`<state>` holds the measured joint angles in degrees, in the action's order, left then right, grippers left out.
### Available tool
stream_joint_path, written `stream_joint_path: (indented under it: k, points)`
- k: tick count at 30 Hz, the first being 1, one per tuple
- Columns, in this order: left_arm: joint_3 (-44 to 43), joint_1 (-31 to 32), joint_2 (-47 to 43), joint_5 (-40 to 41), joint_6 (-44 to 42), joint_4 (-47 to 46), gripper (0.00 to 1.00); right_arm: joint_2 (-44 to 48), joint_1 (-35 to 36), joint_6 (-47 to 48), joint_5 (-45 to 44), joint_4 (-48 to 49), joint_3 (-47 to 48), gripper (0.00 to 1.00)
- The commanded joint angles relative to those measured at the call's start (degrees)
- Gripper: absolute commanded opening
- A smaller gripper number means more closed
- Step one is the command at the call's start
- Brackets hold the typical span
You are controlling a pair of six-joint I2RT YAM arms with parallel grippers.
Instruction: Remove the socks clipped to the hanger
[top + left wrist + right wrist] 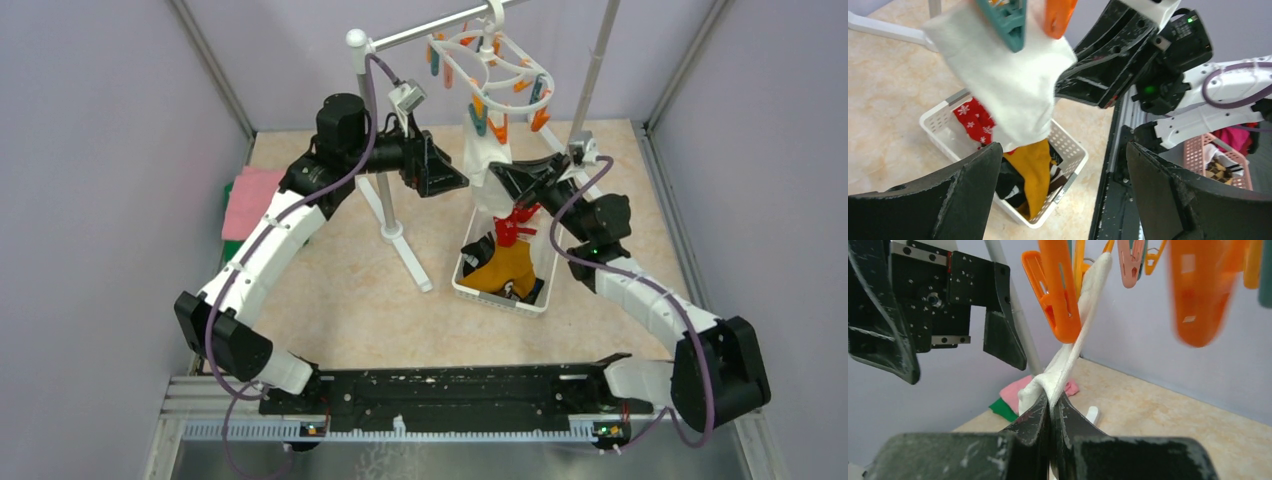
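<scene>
The white hanger point(490, 62) hangs from the rack bar, its orange and teal clips dangling. One white sock point(486, 160) still hangs from it, held by a teal clip point(1005, 17) and an orange clip point(1058, 15). My right gripper point(503, 180) is shut on the lower part of this white sock point(1073, 350), just below an orange clip point(1055, 295). My left gripper point(452, 178) is open and empty just left of the white sock point(1003, 85). Mustard point(505, 270), red point(513, 228) and black socks lie in the basket below.
The white basket point(500, 302) stands on the table under the hanger; its rim point(938, 111) also shows in the left wrist view. The pole rack point(385, 190) stands just left of it. Folded pink point(250, 195) and green cloths lie at the far left.
</scene>
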<state>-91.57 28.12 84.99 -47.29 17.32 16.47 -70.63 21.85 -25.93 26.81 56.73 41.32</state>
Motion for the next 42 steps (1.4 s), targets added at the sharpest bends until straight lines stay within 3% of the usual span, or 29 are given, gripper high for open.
stream_joint_path:
  k: [1, 9, 11, 14, 23, 30, 35, 42]
  points:
    - [-0.1, 0.0, -3.0, 3.8, -8.0, 2.3, 0.99, 5.7, -1.5, -6.5, 3.1, -5.7, -1.9, 0.0]
    - [-2.7, -0.1, -0.7, 5.6, -5.1, -1.8, 0.99, 18.4, -5.1, -7.6, 1.4, -17.2, -6.7, 0.0]
    - [-3.8, -0.1, 0.4, 4.8, -3.6, -3.4, 0.95, 19.5, -5.8, -7.7, 1.8, -19.3, -6.5, 0.01]
    - [-5.5, -0.1, 2.6, 2.9, -0.4, -6.4, 0.9, 17.4, -5.8, -9.6, 4.2, -19.7, -4.8, 0.03]
    - [-12.7, 0.0, 9.1, 1.5, 6.0, -12.3, 0.9, 10.3, -5.8, -17.6, 8.2, -14.2, 1.4, 0.04]
    - [-17.2, 0.1, 14.3, 1.7, 12.1, -17.3, 0.91, 9.0, -4.7, -18.2, 8.2, -14.7, 1.5, 0.04]
    - [-18.9, 1.3, 16.0, 2.8, 12.9, -18.7, 0.97, 8.0, -4.4, -18.5, 7.8, -14.4, 1.2, 0.04]
    - [-21.1, 1.5, 18.7, 3.2, 15.0, -20.1, 0.92, 6.8, -4.4, -19.4, 8.8, -13.6, 1.4, 0.04]
